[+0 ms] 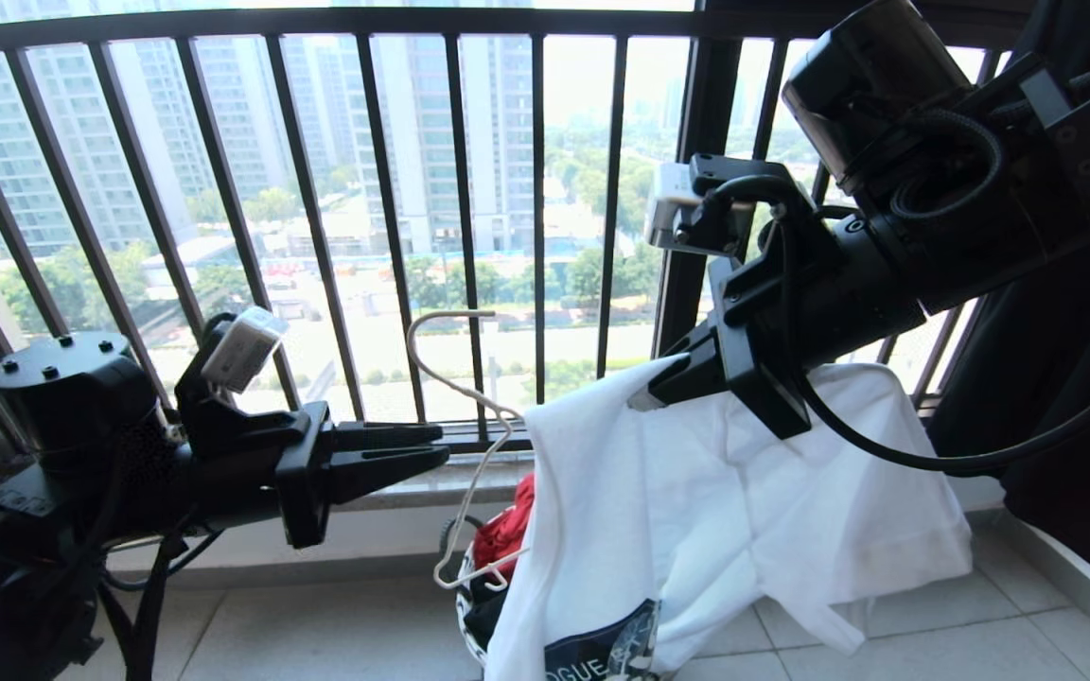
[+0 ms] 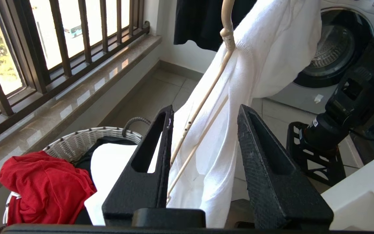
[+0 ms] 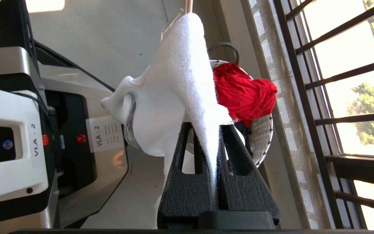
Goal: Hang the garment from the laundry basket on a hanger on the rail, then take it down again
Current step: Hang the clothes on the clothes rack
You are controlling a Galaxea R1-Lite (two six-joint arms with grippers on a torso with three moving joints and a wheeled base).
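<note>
A red cloth (image 1: pixel 505 532) filled the laundry basket (image 2: pixel 86 140) below. The right gripper (image 3: pixel 213 130) pinched the garment (image 1: pixel 696 492) aloft — hanger (image 1: pixel 469 445) upright inside; the left gripper (image 2: pixel 203 113) stood part-open, empty.

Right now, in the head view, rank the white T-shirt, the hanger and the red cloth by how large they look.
1. white T-shirt
2. hanger, long but thin
3. red cloth, mostly hidden behind the shirt

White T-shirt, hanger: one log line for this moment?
right gripper: shut on white T-shirt | left gripper: open, empty, facing hanger | hanger: partly inside shirt | laundry basket: below
</note>
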